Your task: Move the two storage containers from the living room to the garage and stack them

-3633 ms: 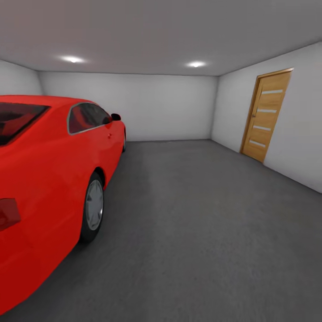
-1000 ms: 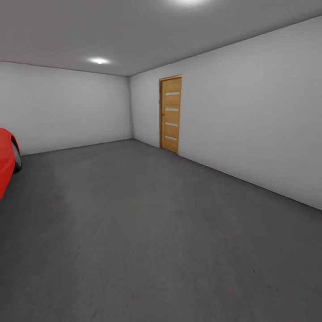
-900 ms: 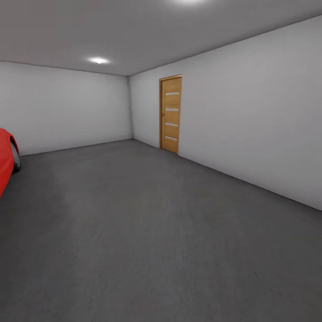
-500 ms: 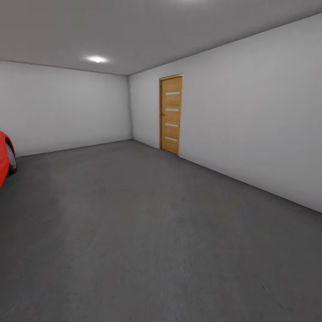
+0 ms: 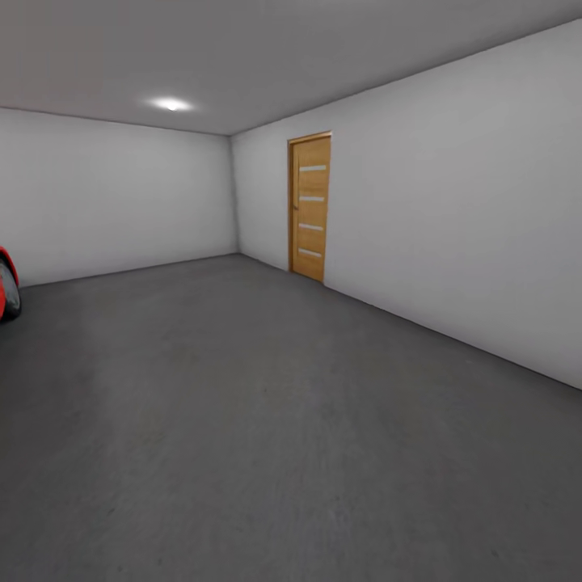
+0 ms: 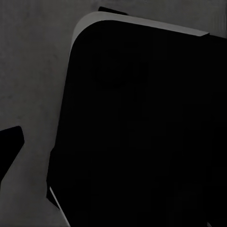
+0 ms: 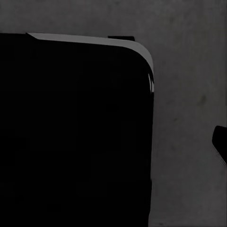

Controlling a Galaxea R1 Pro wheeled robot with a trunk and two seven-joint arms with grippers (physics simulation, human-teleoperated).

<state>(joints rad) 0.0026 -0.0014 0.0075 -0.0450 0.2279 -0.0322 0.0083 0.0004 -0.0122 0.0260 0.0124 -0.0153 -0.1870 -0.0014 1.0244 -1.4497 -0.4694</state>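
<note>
I am in the garage, over its dark grey concrete floor [image 5: 283,404]. The two storage containers are out of view, and so is the living room. In the left wrist view a big black rounded part of my own body [image 6: 142,132] hangs over the grey floor [image 6: 33,71], with one dark fingertip [image 6: 9,146] at the picture's edge. The right wrist view has the same black bulk [image 7: 71,132] above the floor [image 7: 189,94], and a dark fingertip [image 7: 220,142] at its edge. Neither pair of jaws shows enough to judge.
The red car's nose and front wheel [image 5: 6,289] poke in at the far left. A wooden door [image 5: 310,206] with four pale slats stands shut in the right-hand white wall [image 5: 453,218]. A round ceiling light [image 5: 170,104] glows above.
The head view has swung right: the red car slid from filling the left side to a sliver at the edge, and the door shifted toward the middle. Camera motion, not the things.
</note>
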